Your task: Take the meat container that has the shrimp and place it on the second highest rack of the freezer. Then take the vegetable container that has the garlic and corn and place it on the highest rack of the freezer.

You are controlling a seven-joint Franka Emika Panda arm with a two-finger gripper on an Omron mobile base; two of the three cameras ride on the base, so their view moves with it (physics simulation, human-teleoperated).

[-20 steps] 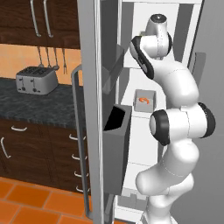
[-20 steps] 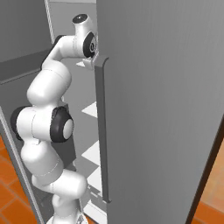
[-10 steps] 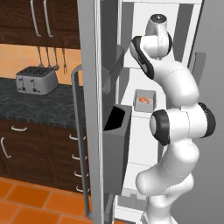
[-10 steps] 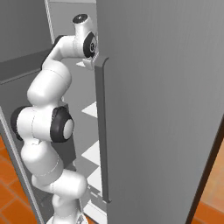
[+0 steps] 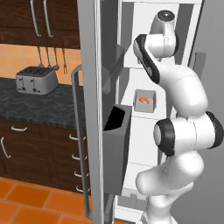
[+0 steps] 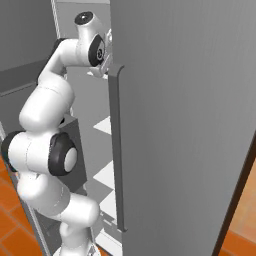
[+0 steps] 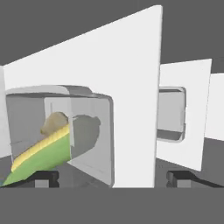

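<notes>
Dark wood kitchen cabinets and an orange tiled floor frame the tall grey metal-faced freezer [image 5: 94, 109], whose door stands swung open to the left with its long vertical bar handle [image 5: 78, 140] facing the room and dark grey door bins [image 5: 117, 148] hanging on its inner side. Inside the white interior, the hand view shows a shallow grey vegetable container [image 7: 74, 131] with rounded corners, and a green-husked yellow corn cob [image 7: 41, 155] lying in it, its long axis running from lower left toward upper right of that view, with a brownish lump [image 7: 54, 122] just behind its far end. A plain flat white shelf edge [image 7: 135, 105] cuts across the view beside the container; because the hand camera is rolled, which rack this is cannot be told for certain. Beyond it a second grey container [image 7: 170, 113] shows. From the left base view, a small grey meat container holding an orange shrimp [image 5: 145, 101] sits on a white shelf [image 5: 144, 114] below the arm's wrist. The two-finger gripper [image 7: 111, 177] has its fingertips spread wide apart, with the vegetable container close before them, near the left one, and nothing clamped between them. No writing or labels are readable anywhere. A silver toaster [image 5: 36, 80] sits on the dark speckled counter [image 5: 39, 107], well apart from the freezer.
</notes>
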